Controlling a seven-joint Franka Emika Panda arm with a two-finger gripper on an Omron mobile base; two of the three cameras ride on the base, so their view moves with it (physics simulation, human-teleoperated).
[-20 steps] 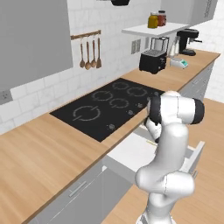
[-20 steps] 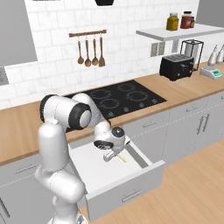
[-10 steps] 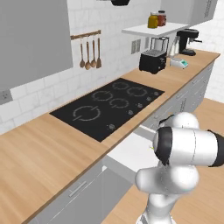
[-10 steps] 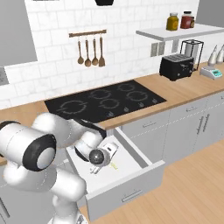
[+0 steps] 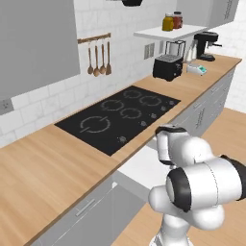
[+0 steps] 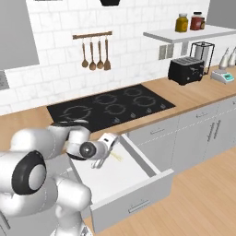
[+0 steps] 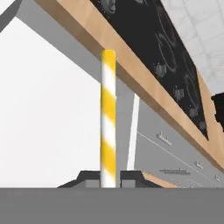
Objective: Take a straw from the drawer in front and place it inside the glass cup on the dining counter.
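Observation:
The straw (image 7: pixel 108 118), striped yellow and white in the hand view, stands up between my fingertips, and my gripper (image 7: pixel 109 177) is shut on its lower end. From the right base view, the gripper (image 6: pixel 105 154) hovers over the back left of the open drawer (image 6: pixel 144 162), just under the worktop edge, with the straw (image 6: pixel 116 157) as a thin pale line beside it. The drawer's white floor (image 5: pixel 141 168) shows in the left base view behind my folded arm. The glass cup and the dining counter are out of view.
A black cooktop (image 6: pixel 110 105) lies in the wooden worktop (image 5: pixel 53 163) directly above the drawer. Grey cabinet fronts with bar handles (image 6: pixel 207 131) run to the right. A toaster (image 6: pixel 185 70) and a coffee machine (image 5: pixel 207 45) stand farther along the worktop.
My arm has folded down and swung toward the cameras. The hand has lifted off the drawer floor toward the back left, carrying the straw. The drawer stays open.

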